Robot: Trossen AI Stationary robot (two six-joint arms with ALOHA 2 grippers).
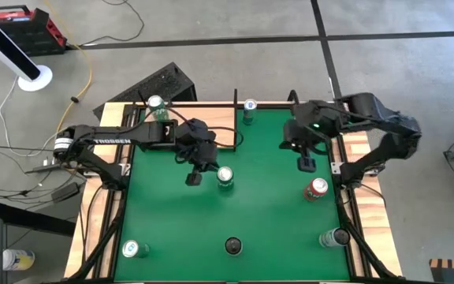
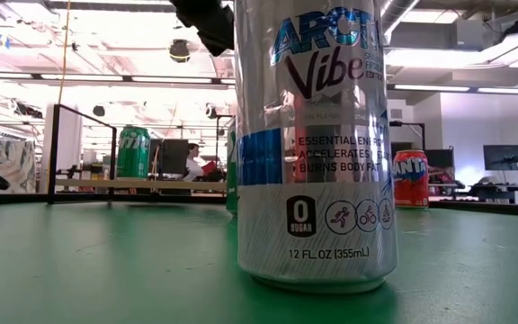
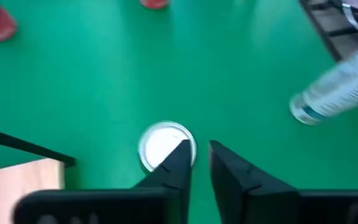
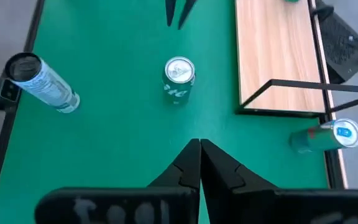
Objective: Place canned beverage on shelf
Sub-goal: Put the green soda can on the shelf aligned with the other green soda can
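Green mat [image 1: 274,221] lies under everything. At my far left, near the front edge, stands a can [image 1: 135,249]. Farther back a green can [image 1: 158,106] stands at the shelf's left back corner.

My left claw [image 3: 197,144] hangs over the mat just in front of the shelf [image 1: 211,118]. Its fingers are parted by a thin gap and pinch nothing. A white-topped can [image 1: 225,177] stands upright just to its right, off the shelf. Neither finger touches it.

A blue-topped can [image 1: 249,109] stands just beside the shelf's right back corner.

My right claw [image 4: 199,142] is pressed together and empty, over the mat's right side. A red can [image 1: 316,189] stands near it, and a silver can [image 1: 333,237] sits closer to the front.
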